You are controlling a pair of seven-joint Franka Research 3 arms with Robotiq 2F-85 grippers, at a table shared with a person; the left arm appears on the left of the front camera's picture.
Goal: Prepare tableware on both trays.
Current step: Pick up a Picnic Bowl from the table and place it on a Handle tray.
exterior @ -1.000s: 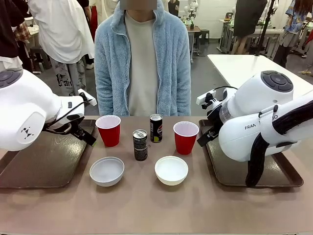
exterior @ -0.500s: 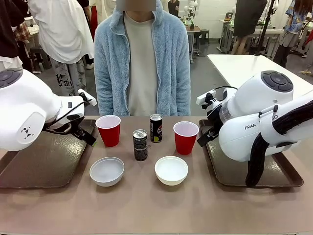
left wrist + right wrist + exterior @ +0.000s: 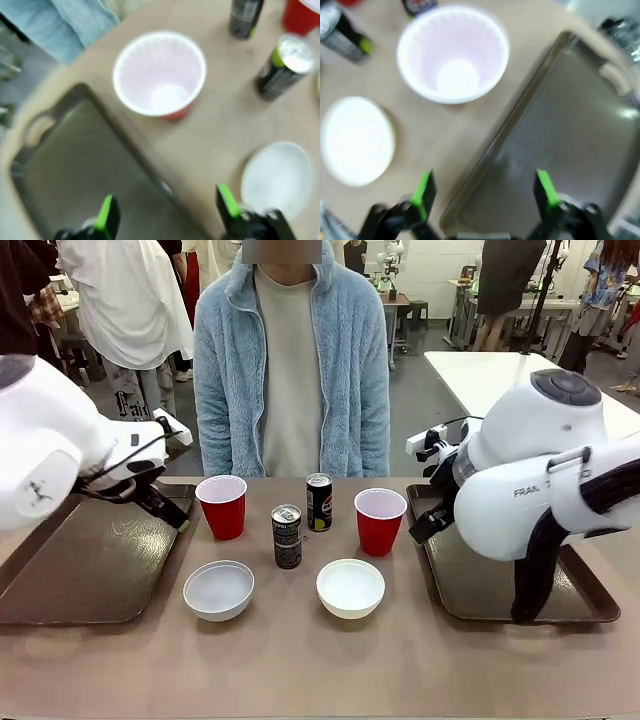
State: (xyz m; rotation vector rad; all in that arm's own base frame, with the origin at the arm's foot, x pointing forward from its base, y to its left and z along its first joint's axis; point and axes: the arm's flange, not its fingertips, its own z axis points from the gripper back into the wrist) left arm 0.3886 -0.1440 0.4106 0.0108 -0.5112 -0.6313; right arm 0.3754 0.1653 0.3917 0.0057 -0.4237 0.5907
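**Arms shift, no pick yet**

Vs a sec ago, both arms have risen and drawn outward a bit; the tableware hasn't moved, so both trays are bare and the task is barely begun.

Ref: near can point(image 3: 287, 536), mid worktop point(image 3: 300, 665).
- Far can point(image 3: 319, 502): just behind it.
- Left cup point(image 3: 222, 505) and right cup point(image 3: 380, 520): behind it, either side.
- Left bowl point(image 3: 218, 589) and right bowl point(image 3: 350, 587): in front, either side.
- Left tray point(image 3: 90, 570) and right tray point(image 3: 470, 585): well out to each side.

Left gripper point(image 3: 167, 210) is over its tray's inner rim, jaws wide apart, empty. Right gripper point(image 3: 484, 191) is the same.

Open gaps round each cup; rims need clearing.
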